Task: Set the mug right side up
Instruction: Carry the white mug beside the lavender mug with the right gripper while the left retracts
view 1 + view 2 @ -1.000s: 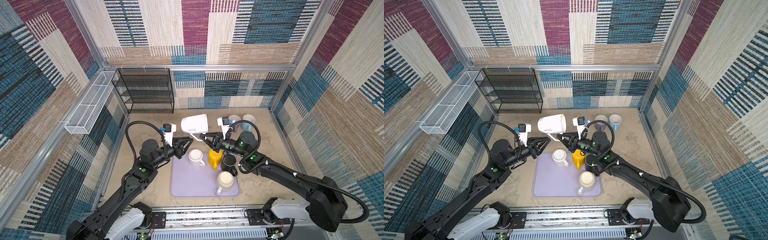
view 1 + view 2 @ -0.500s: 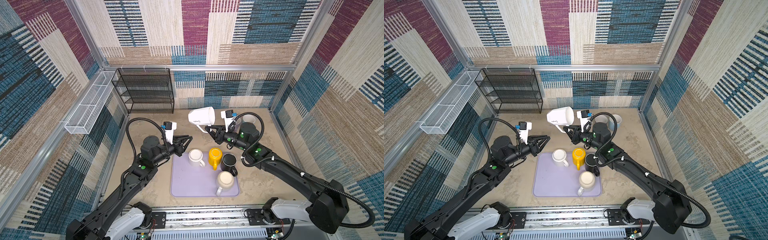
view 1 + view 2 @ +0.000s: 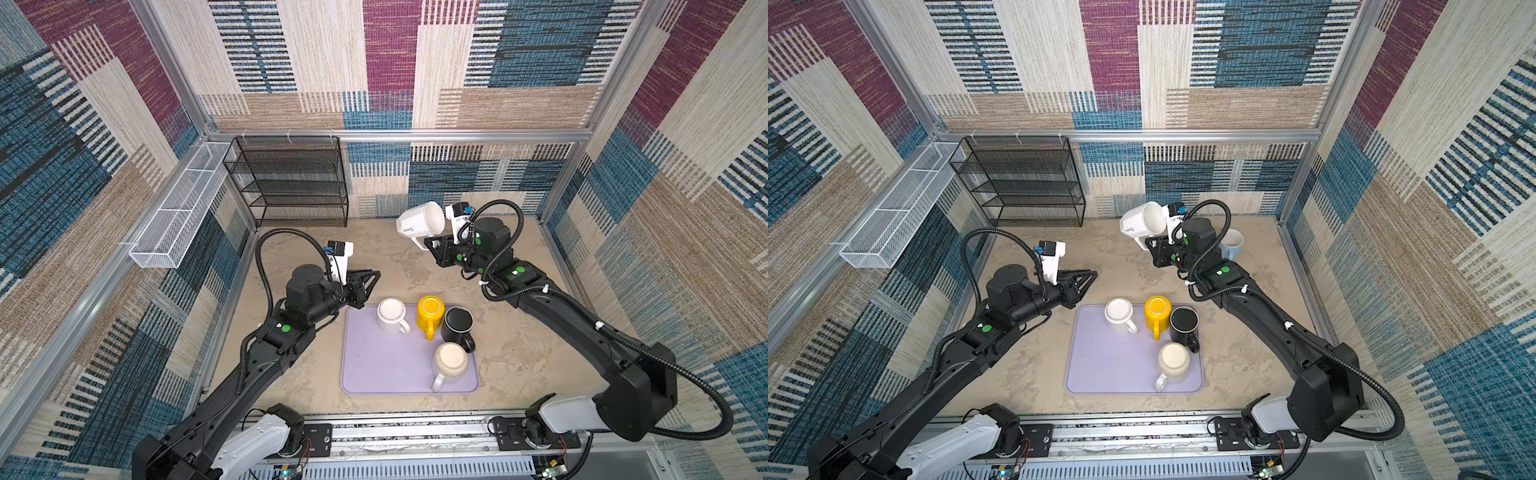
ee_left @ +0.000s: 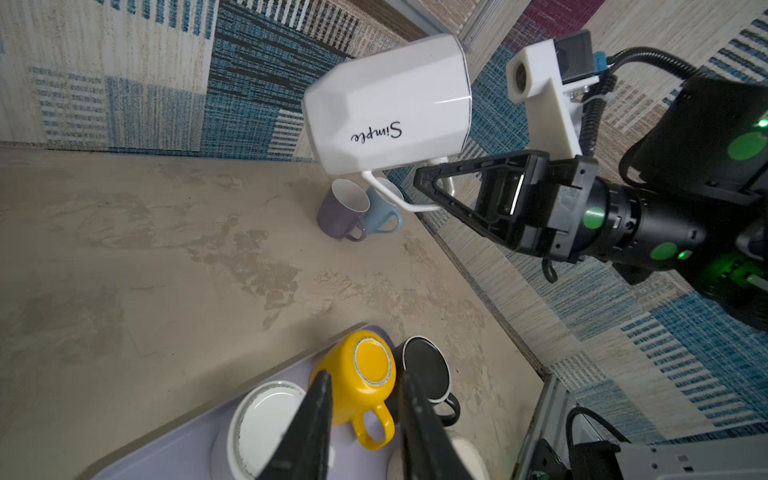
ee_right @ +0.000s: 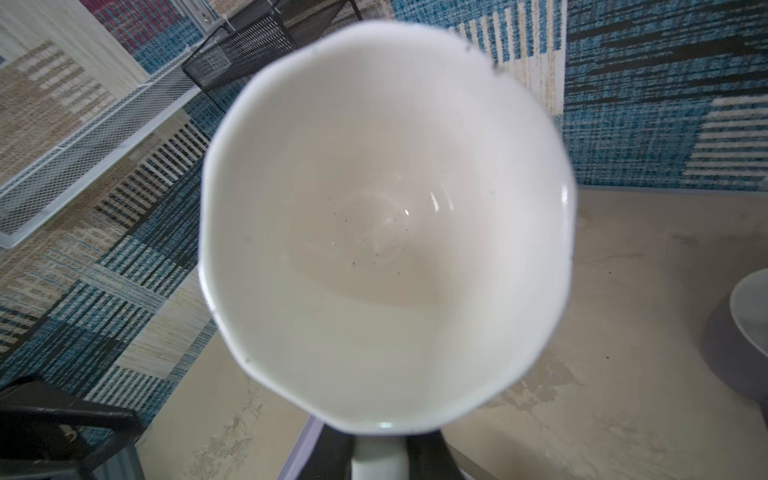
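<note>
Tilting white mug (image 3: 419, 223) by handle (image 4: 395, 200) in right hand (image 3: 430, 246) | mouth now higher, seemingly half-turned | left hand (image 3: 375, 275) narrow, empty, withdrawn

A lab robot cell (walled on three sides): silver aluminium frame bars (image 3: 415, 135) hold patchwork carpet wall panels (image 3: 390, 62) around a mottled beige tabletop (image 3: 519, 357).

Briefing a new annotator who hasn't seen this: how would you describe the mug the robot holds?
From the central lavender tray, look toward the back wall, where the right gripper holds a white mug aloft. It alone is off the table, tilted, faceted and lettered "Simple".
</note>
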Controlling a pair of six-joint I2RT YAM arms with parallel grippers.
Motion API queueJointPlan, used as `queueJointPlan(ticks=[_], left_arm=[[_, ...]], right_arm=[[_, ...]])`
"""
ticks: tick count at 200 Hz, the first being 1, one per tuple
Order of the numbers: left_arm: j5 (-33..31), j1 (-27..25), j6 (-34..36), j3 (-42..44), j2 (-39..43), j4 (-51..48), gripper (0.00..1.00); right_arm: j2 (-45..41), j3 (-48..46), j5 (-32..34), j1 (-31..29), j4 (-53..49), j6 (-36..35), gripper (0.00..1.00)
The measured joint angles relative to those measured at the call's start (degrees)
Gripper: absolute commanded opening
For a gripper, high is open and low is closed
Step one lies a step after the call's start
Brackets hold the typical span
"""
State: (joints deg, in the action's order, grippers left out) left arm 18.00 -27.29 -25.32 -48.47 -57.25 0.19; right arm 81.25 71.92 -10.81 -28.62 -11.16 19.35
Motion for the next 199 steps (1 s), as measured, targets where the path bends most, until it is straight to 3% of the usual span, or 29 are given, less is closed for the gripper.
queueJointPlan(ticks=[91, 199], left_arm=[[-10.2, -3.0, 2.2, -5.5, -3.1, -12.1, 0.29], [-11.8, -7.8, 5.6, -8.7, -5.6, -16.9, 0.29]], right_arm=[[10.3, 8.5, 12.9, 0.5, -14.7, -2.7, 0.00], [26.1, 22.7, 24.7, 0.9, -27.9, -3.7, 0.00]])
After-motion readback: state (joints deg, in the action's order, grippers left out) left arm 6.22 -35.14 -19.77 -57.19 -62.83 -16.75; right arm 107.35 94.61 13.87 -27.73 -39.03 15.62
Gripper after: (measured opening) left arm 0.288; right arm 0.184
